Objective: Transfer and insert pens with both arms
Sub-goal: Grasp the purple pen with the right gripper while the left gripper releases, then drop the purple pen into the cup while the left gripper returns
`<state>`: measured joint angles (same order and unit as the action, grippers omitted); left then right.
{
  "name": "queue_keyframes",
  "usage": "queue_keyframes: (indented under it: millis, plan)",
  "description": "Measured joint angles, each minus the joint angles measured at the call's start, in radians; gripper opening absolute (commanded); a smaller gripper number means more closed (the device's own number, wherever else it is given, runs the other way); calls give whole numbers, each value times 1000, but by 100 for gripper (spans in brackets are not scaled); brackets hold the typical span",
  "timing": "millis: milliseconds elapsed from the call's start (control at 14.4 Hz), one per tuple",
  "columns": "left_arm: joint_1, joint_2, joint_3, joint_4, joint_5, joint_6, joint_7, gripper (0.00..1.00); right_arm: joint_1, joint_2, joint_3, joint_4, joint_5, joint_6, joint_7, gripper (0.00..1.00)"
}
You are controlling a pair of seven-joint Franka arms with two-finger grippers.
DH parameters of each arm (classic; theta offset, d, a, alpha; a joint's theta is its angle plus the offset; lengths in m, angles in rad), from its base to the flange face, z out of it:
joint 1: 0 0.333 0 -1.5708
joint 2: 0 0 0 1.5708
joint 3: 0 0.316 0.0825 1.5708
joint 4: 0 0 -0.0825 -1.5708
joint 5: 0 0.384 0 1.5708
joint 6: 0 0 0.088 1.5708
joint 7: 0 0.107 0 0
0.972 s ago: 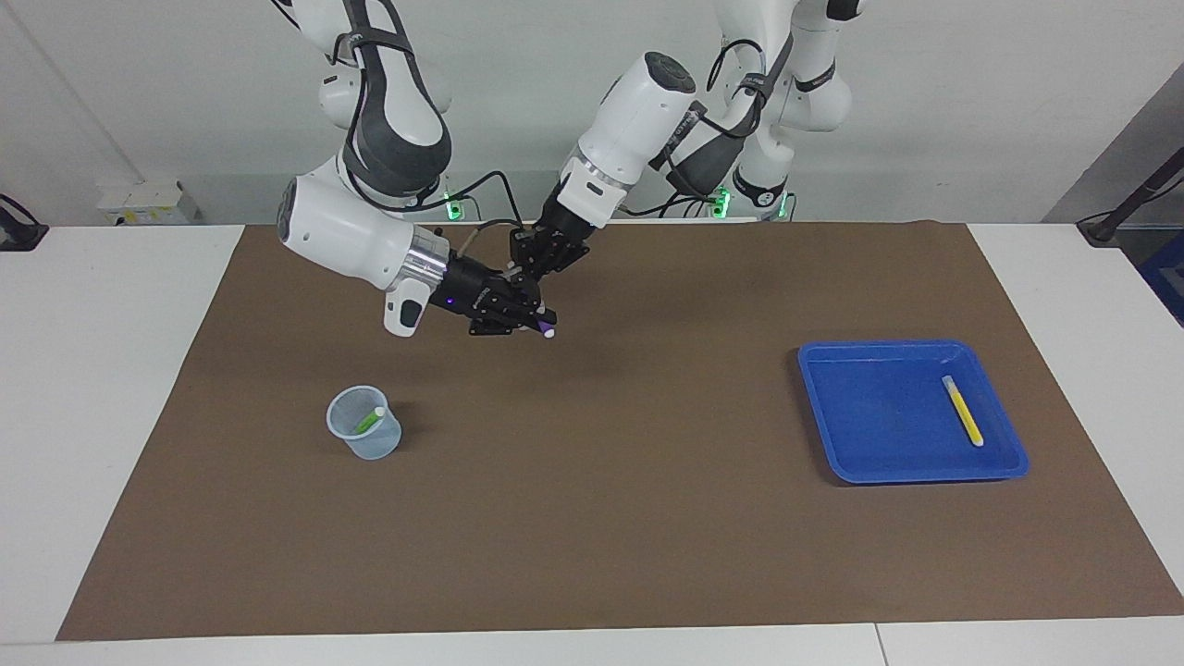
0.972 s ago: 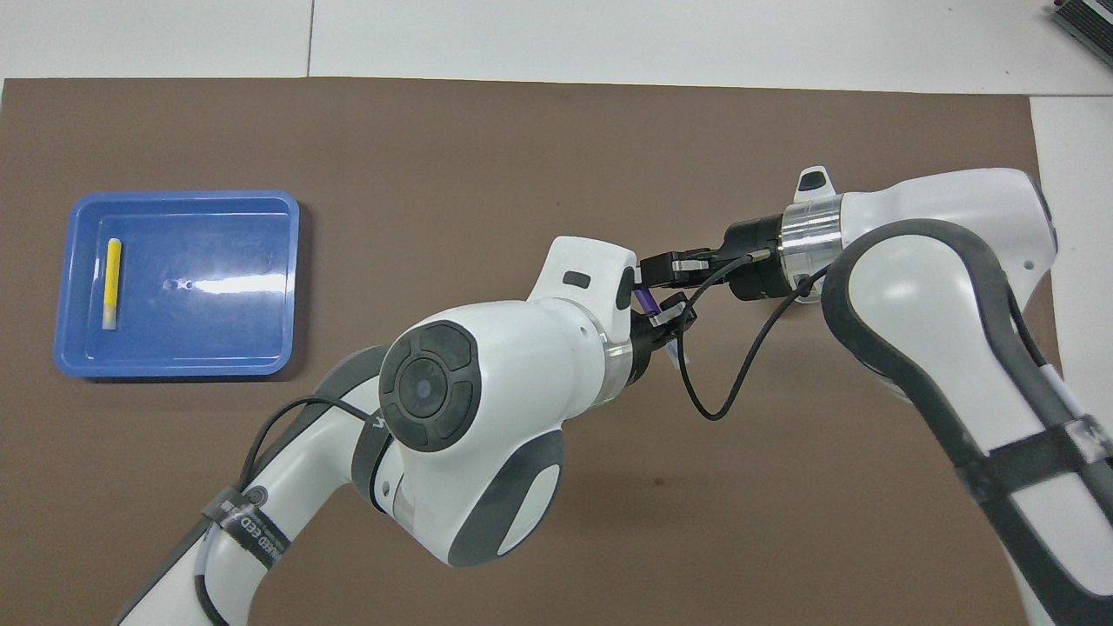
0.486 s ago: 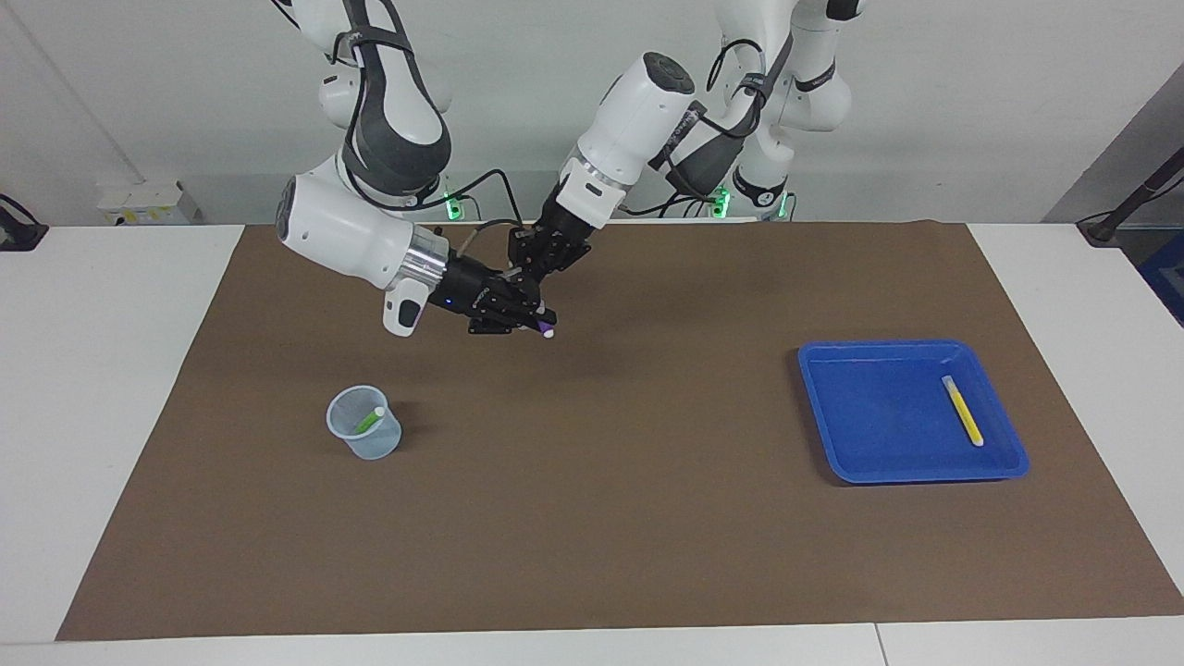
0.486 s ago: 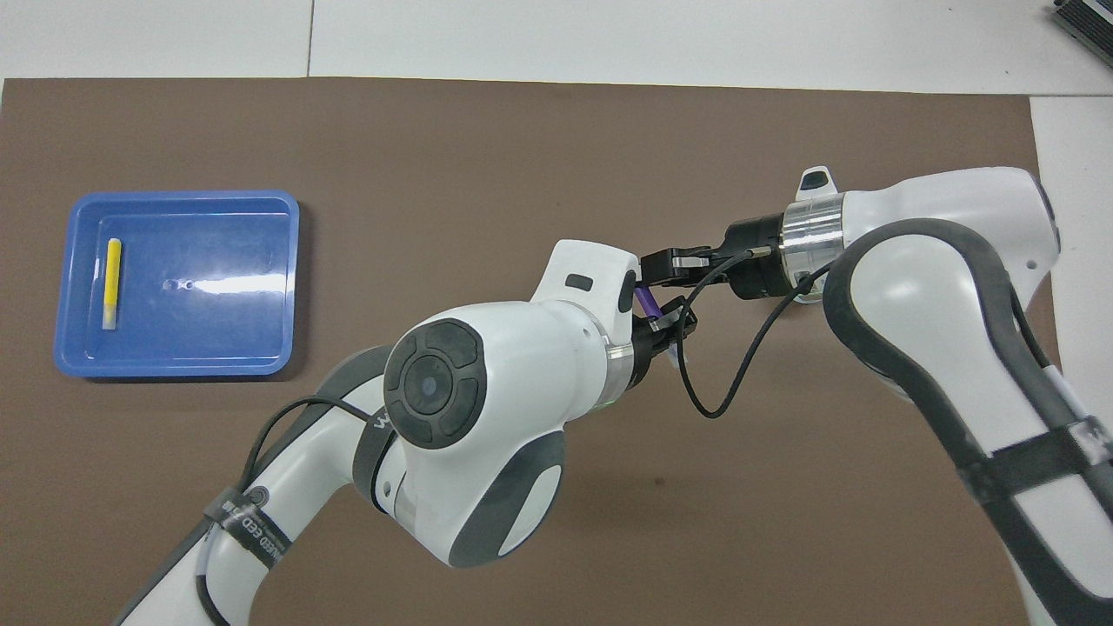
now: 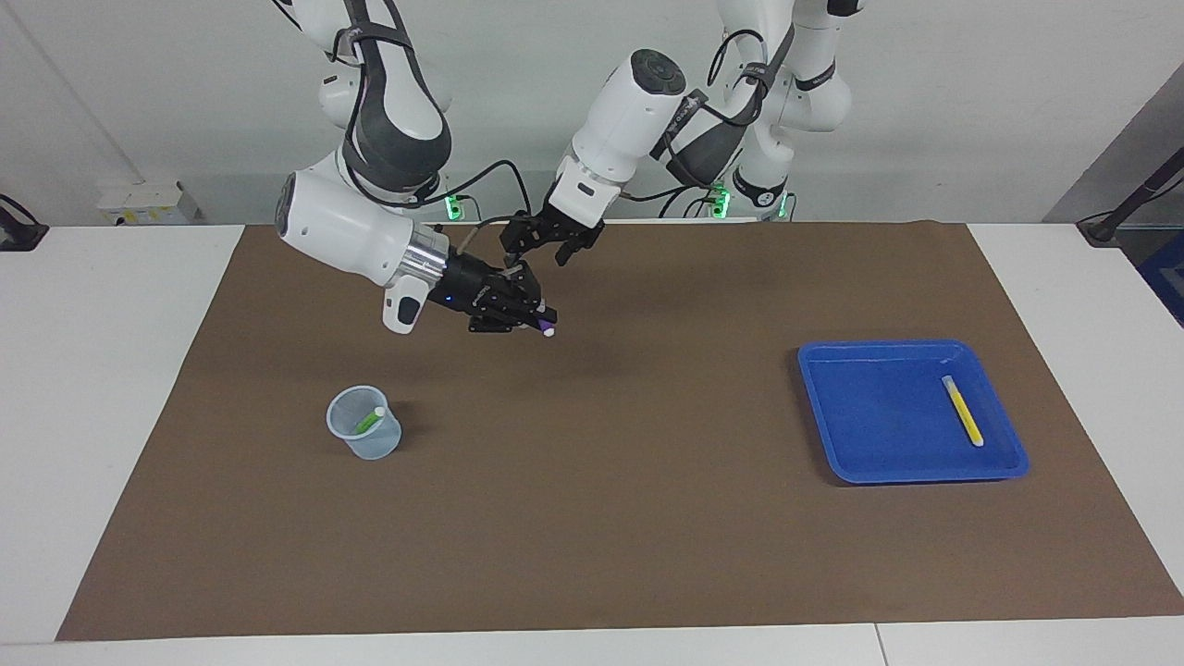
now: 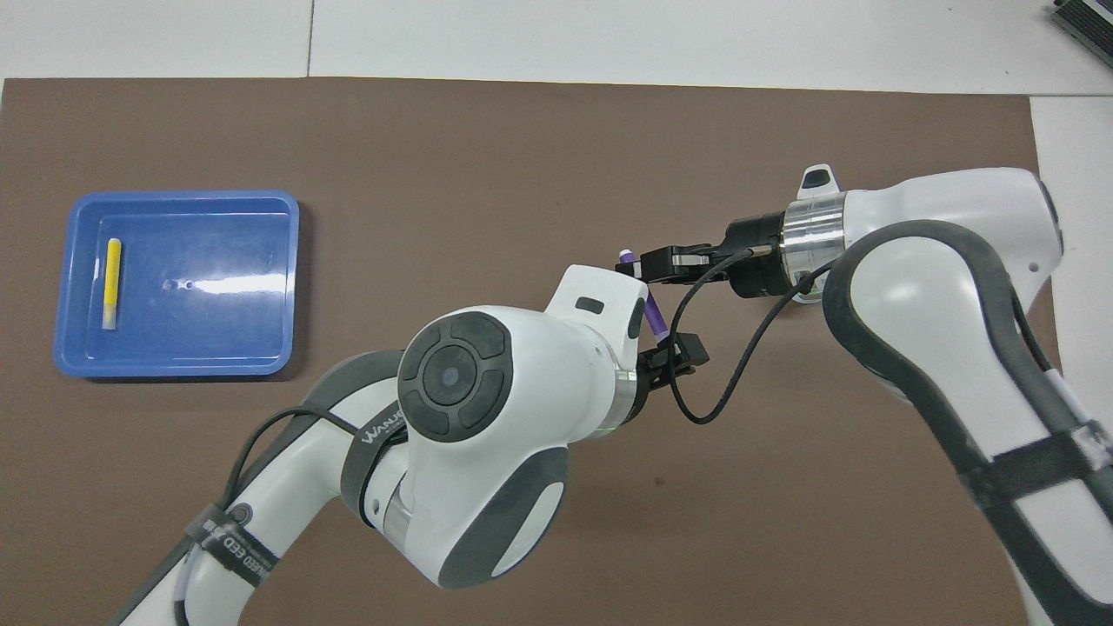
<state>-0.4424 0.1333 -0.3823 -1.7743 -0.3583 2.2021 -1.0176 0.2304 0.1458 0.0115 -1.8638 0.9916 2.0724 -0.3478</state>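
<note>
My right gripper is shut on the purple pen and holds it above the brown mat, white tip pointing away from the robots. In the overhead view the right gripper grips the purple pen near its white tip. My left gripper is open and empty, just apart from the pen's back end; in the overhead view the left gripper is partly hidden by its arm. The green pen stands in a clear cup. The yellow pen lies in the blue tray.
The cup stands on the brown mat toward the right arm's end. The blue tray with the yellow pen is toward the left arm's end. The cup is hidden under the right arm in the overhead view.
My left gripper has let go of the purple pen, opened and drawn back toward the robots. My right gripper stays shut on the pen in the same place.
</note>
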Motion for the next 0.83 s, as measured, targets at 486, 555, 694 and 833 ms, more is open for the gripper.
queue_keyframes:
  millis: [486,555,694,833]
  plan:
    - [102,-133,26,0,2,-326,134,100,-71,7,-8,-17,3,215,-390,0]
    - [141,-143,28,-2,8,-366,185,100,-112,8,-9,-20,3,215,-495,0]
    - [221,-151,32,-9,52,-422,300,100,-200,10,-11,-27,4,205,-684,0]
    - [299,-151,36,-17,126,-456,414,100,-278,12,-12,-38,4,162,-839,0]
